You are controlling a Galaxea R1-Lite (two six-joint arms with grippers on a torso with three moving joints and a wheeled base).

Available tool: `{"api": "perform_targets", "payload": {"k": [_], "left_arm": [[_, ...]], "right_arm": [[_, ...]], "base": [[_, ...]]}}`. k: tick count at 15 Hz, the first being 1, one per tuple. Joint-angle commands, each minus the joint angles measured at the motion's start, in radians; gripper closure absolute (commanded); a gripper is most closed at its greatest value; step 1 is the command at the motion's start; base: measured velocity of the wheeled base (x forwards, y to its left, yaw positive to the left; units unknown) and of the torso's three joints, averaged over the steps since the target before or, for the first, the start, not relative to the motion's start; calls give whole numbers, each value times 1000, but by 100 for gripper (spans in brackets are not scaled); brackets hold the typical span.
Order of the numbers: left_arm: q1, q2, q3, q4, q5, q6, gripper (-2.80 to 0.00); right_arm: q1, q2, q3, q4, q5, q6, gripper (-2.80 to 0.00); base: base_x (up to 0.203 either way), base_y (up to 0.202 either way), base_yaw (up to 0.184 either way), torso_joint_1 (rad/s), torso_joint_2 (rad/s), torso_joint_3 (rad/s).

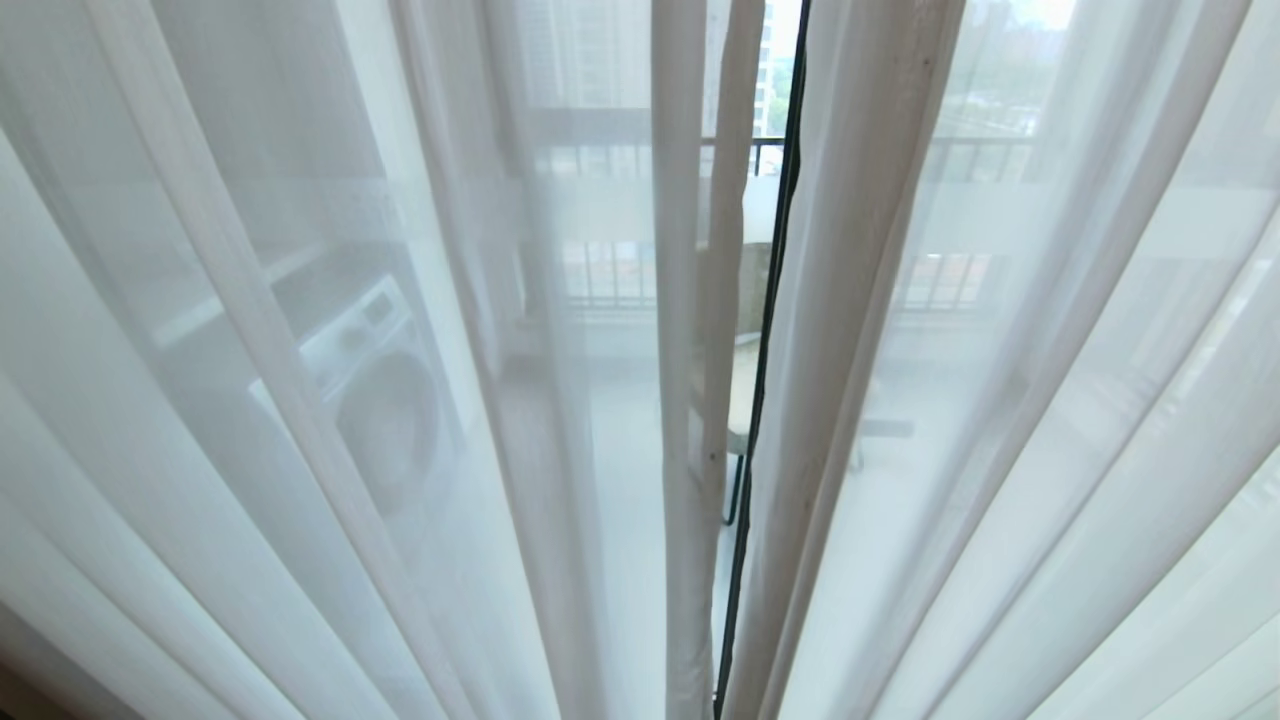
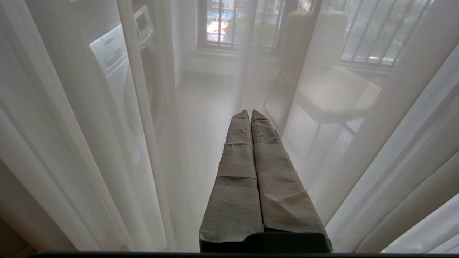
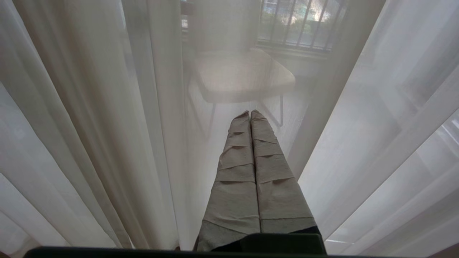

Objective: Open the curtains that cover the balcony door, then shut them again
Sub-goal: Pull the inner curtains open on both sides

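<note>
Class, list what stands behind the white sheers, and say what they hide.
Behind the sheers show a washing machine, a chair, a barred railing and a dark door frame in the gap. Through the fabric everything is hazy; lettering and machine controls cannot be read.

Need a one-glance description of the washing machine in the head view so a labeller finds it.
White sheer curtains fill the whole head view. Behind the left panel, left of the narrow gap where the two panels meet, stands the washing machine. It is the only white boxy appliance there, with a dark round door, unlike the chair behind the gap.
</note>
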Motion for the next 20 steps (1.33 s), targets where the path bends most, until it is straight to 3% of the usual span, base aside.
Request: {"api": "perform_targets", "payload": {"k": [1,16,20], "left_arm": [[0,2,0,-1,1,0,0],[0,0,0,-1,2,4,0],[0,12,-147,70,-40,-12,0]], "right_arm": [[0,0,0,0,1,-1,0],[0,0,0,0,1,-1,0],[0,0,0,0,1,-1,0]], "base": [[0,0,0,0,0,0],[0,0,0,0,0,0],[0,0,0,0,0,0]]}}
